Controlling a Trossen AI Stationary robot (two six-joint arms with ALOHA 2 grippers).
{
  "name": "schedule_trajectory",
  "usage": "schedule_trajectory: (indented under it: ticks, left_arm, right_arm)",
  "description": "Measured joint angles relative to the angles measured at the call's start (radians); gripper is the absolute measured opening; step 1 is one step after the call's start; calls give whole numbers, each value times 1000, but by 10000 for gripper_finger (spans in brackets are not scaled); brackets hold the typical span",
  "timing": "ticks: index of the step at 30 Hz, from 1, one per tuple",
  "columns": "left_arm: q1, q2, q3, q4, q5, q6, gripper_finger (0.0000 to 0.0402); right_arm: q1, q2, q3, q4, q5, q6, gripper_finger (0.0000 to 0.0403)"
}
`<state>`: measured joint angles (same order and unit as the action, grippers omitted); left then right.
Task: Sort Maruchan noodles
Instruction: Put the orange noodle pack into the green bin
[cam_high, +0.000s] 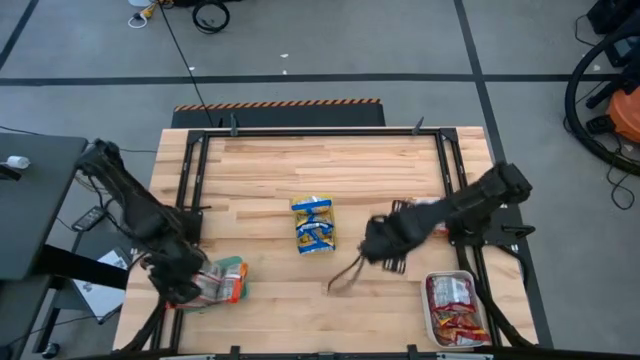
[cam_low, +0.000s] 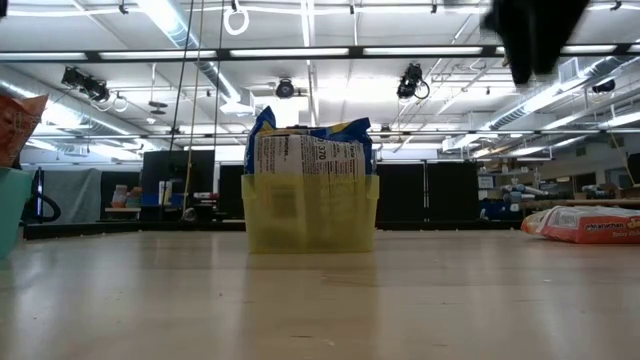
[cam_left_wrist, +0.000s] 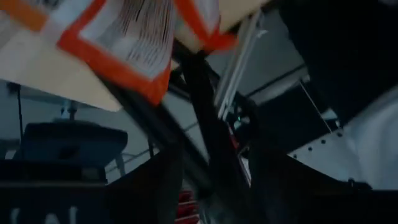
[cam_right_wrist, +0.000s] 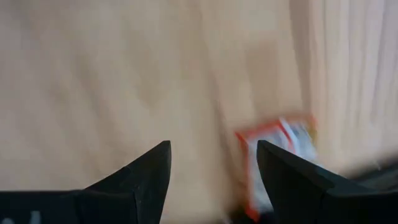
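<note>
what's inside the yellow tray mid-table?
The yellow tray holds blue-and-yellow packets, standing above its rim. How many, and anything beneath them, is hidden by the stack and tray wall.

Nothing can be read with certainty — the packet (cam_low: 308, 165) standing in the yellow tray (cam_low: 310, 212) at mid-tabletop shows a white panel of fine print, too small to make out; the packets at the right (cam_low: 590, 224) likewise carry blurred lettering.
</note>
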<state>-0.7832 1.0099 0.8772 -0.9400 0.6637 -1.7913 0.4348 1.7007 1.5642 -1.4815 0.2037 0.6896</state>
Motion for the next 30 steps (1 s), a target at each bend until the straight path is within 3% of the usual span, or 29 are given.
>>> schedule_trajectory:
  ticks: [3, 9, 11, 13, 17, 21, 25, 30]
  left_arm:
    - [-59, -88, 14, -10, -118, -12, 187]
    - [-140, -217, 29, 2, -748, 148, 181]
    - [-140, -243, 29, 17, -879, 224, 181]
    - [-135, -266, 29, 15, -929, 253, 181]
    - [-109, -300, 29, 88, -927, 316, 181]
    - [-100, -312, 29, 294, -1061, 629, 180]
    - [-100, -311, 29, 465, -1238, 967, 181]
    - [-99, -311, 29, 515, -1348, 1136, 181]
  right_arm:
    - [-93, -37, -185, -7, -78, -122, 242]
    - [-301, -144, -471, 113, -150, -240, 239]
    - [-382, -156, -530, 128, -157, -286, 232]
    - [-449, -155, -563, 139, -157, -349, 220]
    - [-528, -155, -610, 170, -153, -503, 189]
    - [-548, -149, -657, 254, -153, -610, 158]
    - [-549, -149, -699, 345, -147, -580, 125]
    - [-546, -150, -714, 352, -126, -505, 51]
